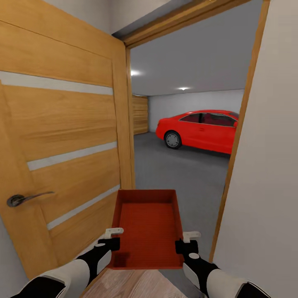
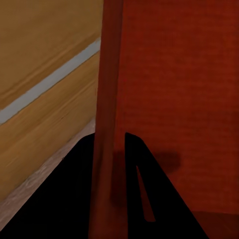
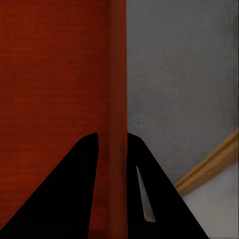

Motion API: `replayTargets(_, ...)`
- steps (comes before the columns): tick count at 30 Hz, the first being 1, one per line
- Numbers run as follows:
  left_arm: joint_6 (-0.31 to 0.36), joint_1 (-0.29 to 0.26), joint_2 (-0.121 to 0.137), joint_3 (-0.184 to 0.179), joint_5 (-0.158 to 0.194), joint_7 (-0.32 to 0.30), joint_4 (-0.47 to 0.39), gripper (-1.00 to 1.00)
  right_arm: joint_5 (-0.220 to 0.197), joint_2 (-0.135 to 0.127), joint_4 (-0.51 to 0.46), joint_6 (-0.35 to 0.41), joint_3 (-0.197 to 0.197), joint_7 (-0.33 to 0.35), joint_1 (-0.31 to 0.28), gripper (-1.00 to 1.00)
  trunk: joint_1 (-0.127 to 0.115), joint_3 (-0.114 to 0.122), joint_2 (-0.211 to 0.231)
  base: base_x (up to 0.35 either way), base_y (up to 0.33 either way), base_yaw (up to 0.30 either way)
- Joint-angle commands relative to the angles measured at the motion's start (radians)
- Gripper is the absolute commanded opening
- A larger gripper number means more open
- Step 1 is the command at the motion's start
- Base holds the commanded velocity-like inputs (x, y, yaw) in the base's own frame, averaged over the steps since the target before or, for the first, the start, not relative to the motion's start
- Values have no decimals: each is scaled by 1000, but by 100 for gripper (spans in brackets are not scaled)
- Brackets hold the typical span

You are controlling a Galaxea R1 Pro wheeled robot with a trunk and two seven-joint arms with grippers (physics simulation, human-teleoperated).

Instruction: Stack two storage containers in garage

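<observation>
While the base stands at the threshold, the storage container (image 1: 148,225) hangs between the two grippers, carried level ahead of the trunk, open top up. The left gripper (image 1: 111,240) is closed on the container's left wall near its rear corner; the right gripper (image 1: 188,243) is closed on the right wall, opposite. The bin is empty as far as I can see.

Judgement on the step, transit through the doorway into the garage: keep the bin centred between the open door (image 1: 62,136) outboard of the left gripper and the door jamb (image 1: 236,157) outboard of the right. Hold squeeze constant, wrists level, drive straight.

View differences: the left wrist view shows the fingers (image 2: 142,199) straddling the thin wall, one inside, one outside, with the door's frosted strip (image 2: 50,84) close beyond. The right wrist view shows the same straddle, with grey concrete floor (image 3: 179,74) past the wall. The head view alone adds the red car (image 1: 198,130) well ahead of the grippers.
</observation>
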Motion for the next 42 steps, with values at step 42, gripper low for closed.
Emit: replayTargets(42,-24,-2,11,66,-3,82,-3,-100,-12,0,0,4,21,16,0,-100,0,-2,-1,200,165,-193)
